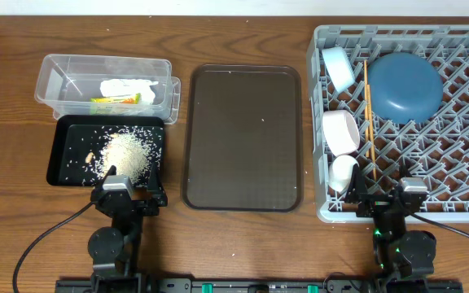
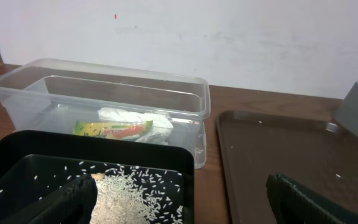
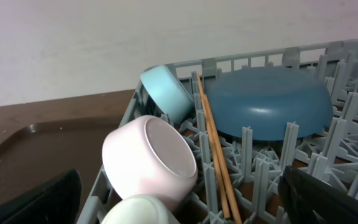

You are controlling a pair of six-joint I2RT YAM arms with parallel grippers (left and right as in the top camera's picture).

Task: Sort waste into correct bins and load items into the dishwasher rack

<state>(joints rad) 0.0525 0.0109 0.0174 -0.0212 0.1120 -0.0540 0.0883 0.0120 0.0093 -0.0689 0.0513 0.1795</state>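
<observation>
The grey dishwasher rack (image 1: pixel 319 122) at the right holds a dark blue bowl (image 1: pixel 405 87), a light blue bowl (image 1: pixel 338 68), a white bowl (image 1: pixel 340 130), a small white cup (image 1: pixel 343 172) and two chopsticks (image 1: pixel 368 106). In the clear tub (image 1: pixel 55 77) at the left lie a yellow wrapper (image 1: pixel 114 101) and a white napkin (image 1: pixel 127 85). White rice (image 1: pixel 127 153) is heaped in the black tray (image 1: pixel 65 138). My left gripper (image 1: pixel 129 195) stands open at that tray's near edge. My right gripper (image 1: pixel 387 198) stands open at the rack's near wall, empty.
A large brown serving tray (image 1: pixel 243 138) lies between the bins and the rack, with a few stray rice grains on it. Both arm bases and their cables sit along the table's front edge.
</observation>
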